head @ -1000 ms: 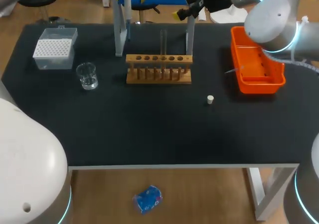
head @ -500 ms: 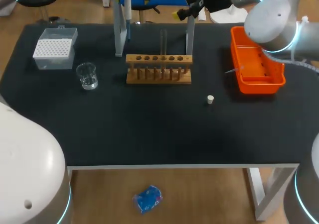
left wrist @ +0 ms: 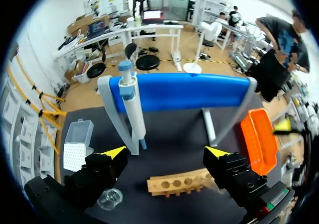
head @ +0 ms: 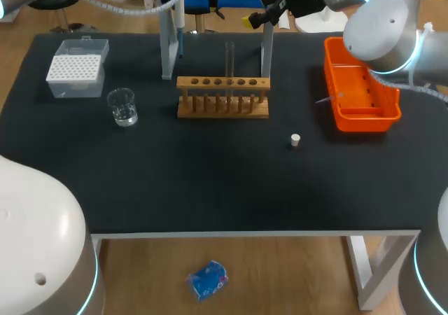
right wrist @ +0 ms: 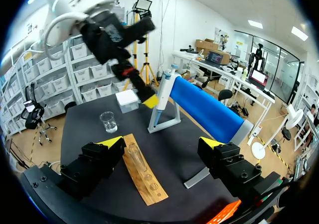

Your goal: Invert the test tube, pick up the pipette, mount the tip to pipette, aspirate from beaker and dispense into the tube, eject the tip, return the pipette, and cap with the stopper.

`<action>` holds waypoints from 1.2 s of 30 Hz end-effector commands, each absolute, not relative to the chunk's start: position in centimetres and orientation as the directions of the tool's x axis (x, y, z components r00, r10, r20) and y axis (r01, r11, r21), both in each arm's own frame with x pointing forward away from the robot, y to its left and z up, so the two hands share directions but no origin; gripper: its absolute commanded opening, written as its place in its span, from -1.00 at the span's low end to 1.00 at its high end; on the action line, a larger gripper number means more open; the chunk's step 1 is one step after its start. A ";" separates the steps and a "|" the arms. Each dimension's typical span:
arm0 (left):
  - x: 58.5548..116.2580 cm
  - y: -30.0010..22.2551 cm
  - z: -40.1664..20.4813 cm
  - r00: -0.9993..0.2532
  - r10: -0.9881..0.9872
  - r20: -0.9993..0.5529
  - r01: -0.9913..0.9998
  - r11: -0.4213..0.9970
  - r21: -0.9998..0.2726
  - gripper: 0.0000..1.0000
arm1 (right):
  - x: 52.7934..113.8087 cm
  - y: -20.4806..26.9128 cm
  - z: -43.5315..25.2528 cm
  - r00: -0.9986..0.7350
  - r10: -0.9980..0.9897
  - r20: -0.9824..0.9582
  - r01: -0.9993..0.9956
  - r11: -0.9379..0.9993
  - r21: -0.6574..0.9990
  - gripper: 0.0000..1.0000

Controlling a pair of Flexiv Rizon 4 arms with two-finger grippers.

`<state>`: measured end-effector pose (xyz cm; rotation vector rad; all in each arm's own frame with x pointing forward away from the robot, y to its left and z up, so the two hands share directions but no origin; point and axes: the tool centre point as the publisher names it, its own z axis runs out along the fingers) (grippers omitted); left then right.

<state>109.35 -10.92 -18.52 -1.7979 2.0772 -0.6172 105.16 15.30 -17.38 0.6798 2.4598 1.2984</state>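
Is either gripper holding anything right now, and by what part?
Nothing held. Left gripper and right gripper are both open; the pipette hangs on its stand.

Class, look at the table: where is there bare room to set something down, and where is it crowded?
Bare: the whole near strip of table in front of rack, beaker and stopper. Crowded: the far side, around the pipette stand.
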 end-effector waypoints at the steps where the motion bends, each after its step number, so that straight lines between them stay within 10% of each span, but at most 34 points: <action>1: 106.3 -9.4 -18.5 -0.237 -0.968 0.078 -0.794 0.147 -0.589 1.00 | 105.1 15.2 -17.3 -0.852 0.524 -0.023 0.278 0.489 0.827 1.00; 36: 98.6 -12.3 -17.0 -0.913 -0.404 -0.057 -0.263 0.690 -0.674 1.00 | 96.8 10.8 -14.3 -0.965 0.259 -0.047 0.081 0.464 0.882 1.00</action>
